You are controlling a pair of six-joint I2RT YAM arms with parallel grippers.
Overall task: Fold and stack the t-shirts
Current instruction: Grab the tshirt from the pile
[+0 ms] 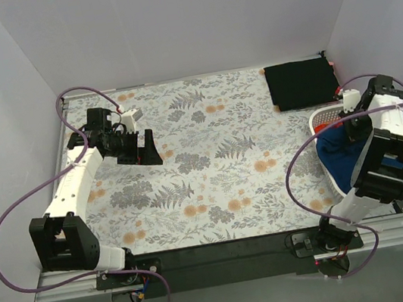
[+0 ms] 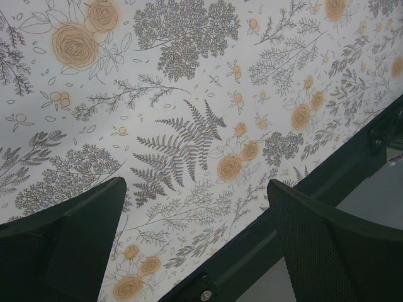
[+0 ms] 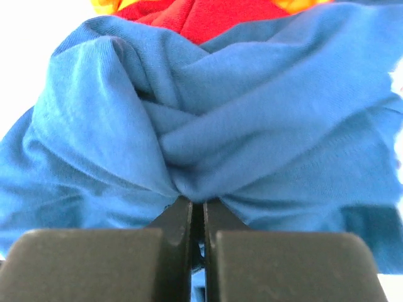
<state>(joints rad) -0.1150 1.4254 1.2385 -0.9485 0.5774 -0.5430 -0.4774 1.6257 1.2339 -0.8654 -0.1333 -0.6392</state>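
Left white-and-black jointed arm (image 1: 76, 182) reaches forward, elbow bent; its black two-finger tool (image 2: 198, 242) spread wide. Right arm (image 1: 386, 152) folded; its tool (image 3: 196, 211) pinched tight on blue cloth t-shirt (image 3: 252, 126).

No text, label, brand, number or sign can be read in any of the three views. The floral worktop cover (image 1: 212, 119) bears only printed ferns and flowers, and the visible folds of the blue t-shirt (image 3: 252, 126) show plain cloth.
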